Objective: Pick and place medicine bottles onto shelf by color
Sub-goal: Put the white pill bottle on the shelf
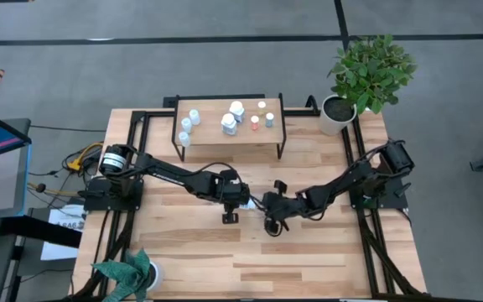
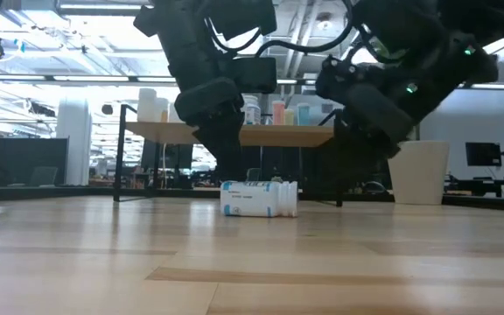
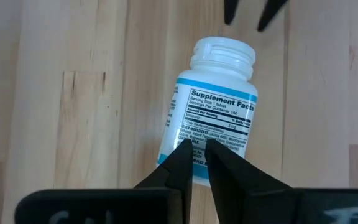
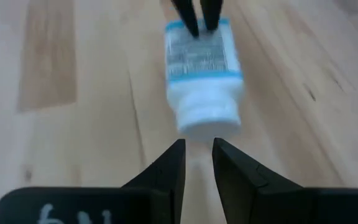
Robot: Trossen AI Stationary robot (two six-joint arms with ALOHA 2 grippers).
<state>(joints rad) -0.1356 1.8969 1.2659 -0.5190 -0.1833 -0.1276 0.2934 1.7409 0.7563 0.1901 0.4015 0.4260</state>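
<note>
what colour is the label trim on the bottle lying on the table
Blue bands edge a white label on the white bottle; the left wrist view shows it best.

Even, bright overhead light fills the high view, with only soft shadows under the arms on the table; in the low view, ceiling strip lights glare behind the arms, which read as dark silhouettes, and the near tabletop is blurred. The left wrist view shows the bottle label sharply; the right wrist view is soft, the bottle and wood grain smeared and the label unreadable.
</note>
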